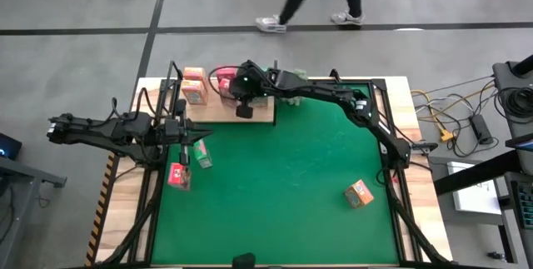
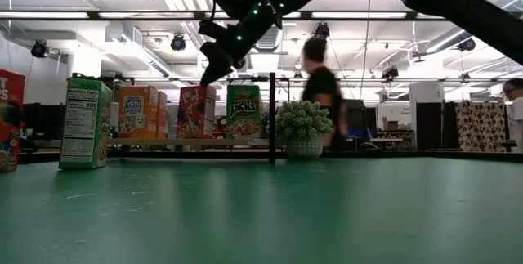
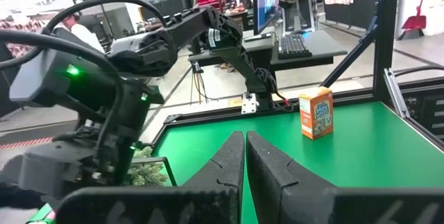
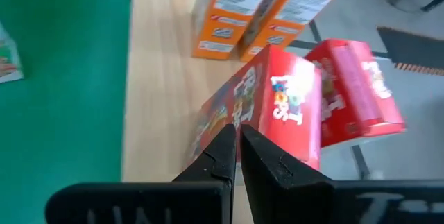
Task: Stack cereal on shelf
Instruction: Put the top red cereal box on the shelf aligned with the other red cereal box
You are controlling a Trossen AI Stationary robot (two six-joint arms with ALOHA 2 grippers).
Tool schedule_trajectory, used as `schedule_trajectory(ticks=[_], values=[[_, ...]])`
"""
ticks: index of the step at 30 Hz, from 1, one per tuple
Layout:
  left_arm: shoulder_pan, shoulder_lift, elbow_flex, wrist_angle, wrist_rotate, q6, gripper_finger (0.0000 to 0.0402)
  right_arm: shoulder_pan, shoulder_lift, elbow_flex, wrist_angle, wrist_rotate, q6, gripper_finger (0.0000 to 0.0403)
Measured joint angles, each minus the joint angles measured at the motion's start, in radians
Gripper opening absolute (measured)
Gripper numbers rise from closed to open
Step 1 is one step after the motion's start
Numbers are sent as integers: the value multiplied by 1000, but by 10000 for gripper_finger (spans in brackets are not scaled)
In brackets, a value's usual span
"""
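Fingers of the right gripper (image 1: 244,112) are pressed together, empty, above the shelf (image 1: 260,111), where red cereal boxes (image 4: 277,109) stand. Left gripper (image 1: 202,135), clenched too, hangs beside the shelf.

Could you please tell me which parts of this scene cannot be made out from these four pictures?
- Shelf, high view: the right gripper and its arm cover the boxes at its middle, so no count.
- Red box, low view: cut off by the picture's edge.
- Plant, left wrist view: mostly hidden behind the other arm.
- Orange box, high view: print too small to read.
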Motion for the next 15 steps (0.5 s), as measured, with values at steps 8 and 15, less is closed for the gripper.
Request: schedule_trajectory(ticks=[8,15], values=[[0,0,0,0,0,0,0,-14,0,-8,37,0,-25,12],[0,0,0,0,0,0,0,-5,-8,26,-58,3,-16,12]])
